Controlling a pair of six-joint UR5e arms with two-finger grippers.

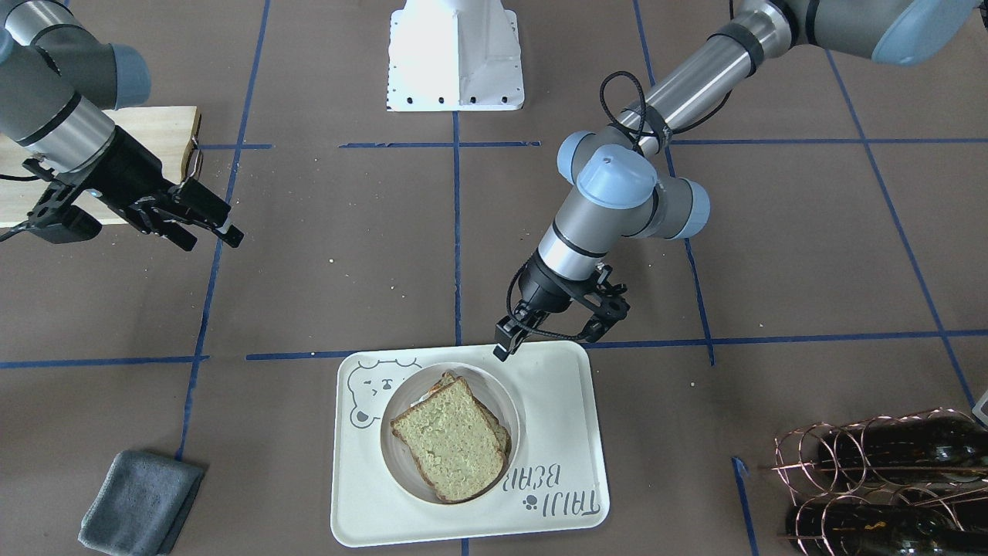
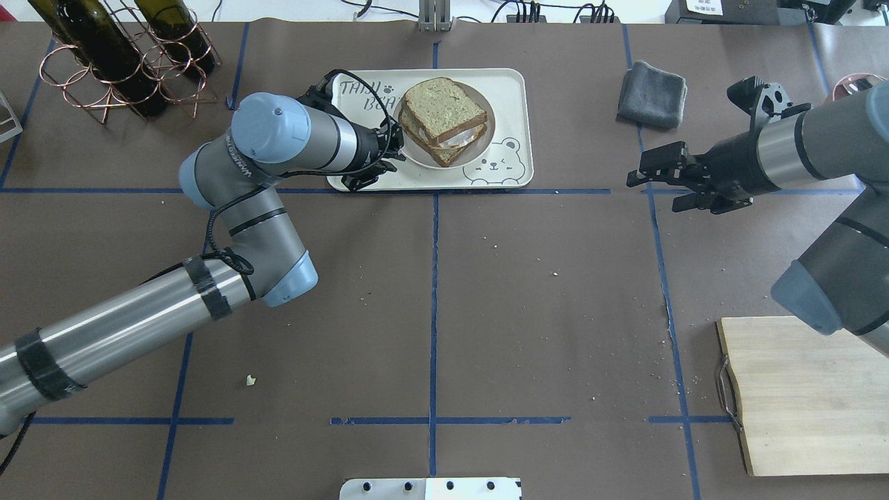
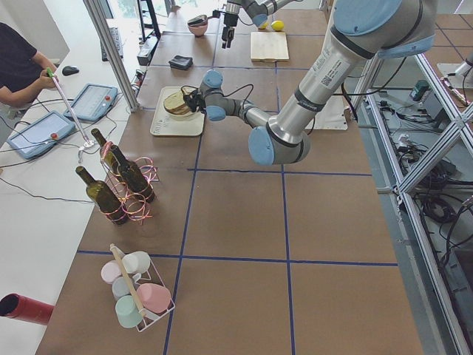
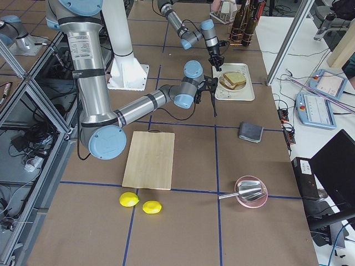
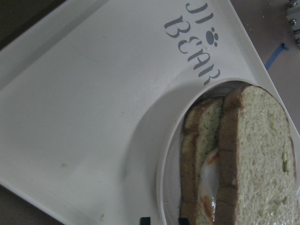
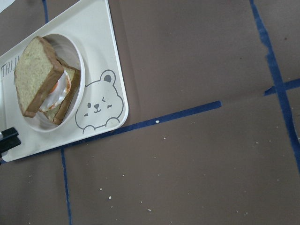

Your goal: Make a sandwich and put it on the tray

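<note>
Left gripper [image 1: 549, 338]: jaws spread, empty, above tray's robot-side edge, just beside plate [image 1: 505, 401]. Sandwich [image 1: 451, 440]: fried egg between two bread slices, on plate; plate on tray [image 1: 559, 417]. Right gripper [image 1: 208, 235]: jaws parted, empty, well apart from tray. Judged: assembly and placement done; only arm retreat left.

Six cameras, one shared tray [image 2: 510, 90].
From behind the robot, your overhead view looks forward and down across the table [image 2: 542, 312]; the front-facing view looks back from your side, steeply down, so the tray sits near its lower edge. The two side views look along the table from its ends, far off, with the tray small. The left wrist camera is close over the tray's lettered end and the sandwich [image 5: 262, 154]; the right wrist camera shows both from farther off.
</note>
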